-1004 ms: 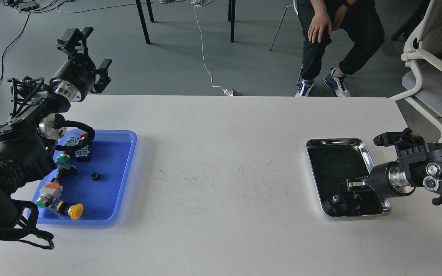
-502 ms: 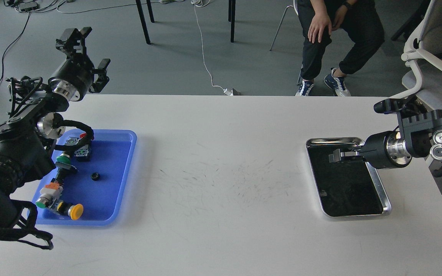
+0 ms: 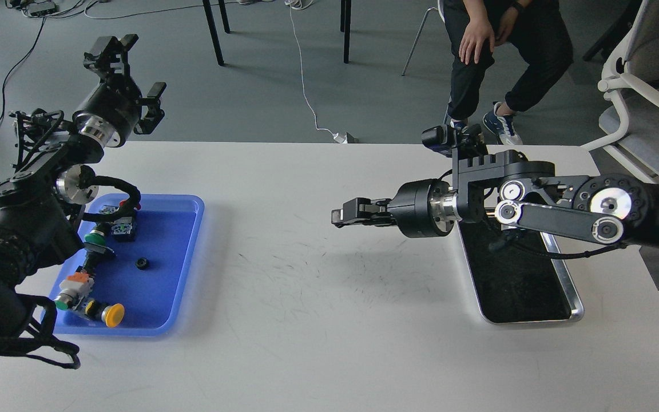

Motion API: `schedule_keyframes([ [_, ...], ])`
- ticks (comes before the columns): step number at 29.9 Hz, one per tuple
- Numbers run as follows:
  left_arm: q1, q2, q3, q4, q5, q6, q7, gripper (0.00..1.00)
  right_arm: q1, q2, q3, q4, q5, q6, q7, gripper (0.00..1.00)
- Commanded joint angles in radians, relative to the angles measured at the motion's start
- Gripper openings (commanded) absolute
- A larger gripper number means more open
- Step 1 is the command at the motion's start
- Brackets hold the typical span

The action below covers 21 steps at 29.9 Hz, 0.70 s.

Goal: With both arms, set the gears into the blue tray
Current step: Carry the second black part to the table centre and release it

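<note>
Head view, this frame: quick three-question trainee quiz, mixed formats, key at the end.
1. True or false: a small black toothed gear lies in the rectangular blue plastic tray.
2. Which gripper is over the middle of the white table? A left gripper B right gripper
3. Fill in: the shiny silver metal tray sits toward the table's ____ side.

Key: 1 true. 2 B. 3 right.

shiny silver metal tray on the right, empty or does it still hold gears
Looks empty: the shiny silver metal tray shows only bare dark floor, though my right arm hides its far end.
</note>
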Motion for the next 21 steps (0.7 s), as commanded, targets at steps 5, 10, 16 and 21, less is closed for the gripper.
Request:
schedule_keyframes([
  [5, -0.012, 0.000, 0.000, -0.001, -0.001, 0.000, 0.000, 0.98, -0.093, 0.260, -0.021, -0.182, 0.031, -0.057, 0.021, 0.02],
  [10, -0.015, 0.000, 0.000, 0.000, -0.001, 0.000, 0.000, 0.98, -0.155, 0.260, -0.021, -0.236, 0.030, -0.057, 0.024, 0.02],
  [16, -0.014, 0.003, 0.000, -0.001, -0.001, 0.000, 0.000, 0.98, -0.205, 0.260, -0.022, -0.296, 0.028, -0.057, 0.024, 0.02],
  [21, -0.014, 0.007, 0.000, -0.001, -0.001, 0.000, 0.000, 0.98, -0.217, 0.260, -0.013, -0.324, 0.030, -0.067, 0.024, 0.03],
])
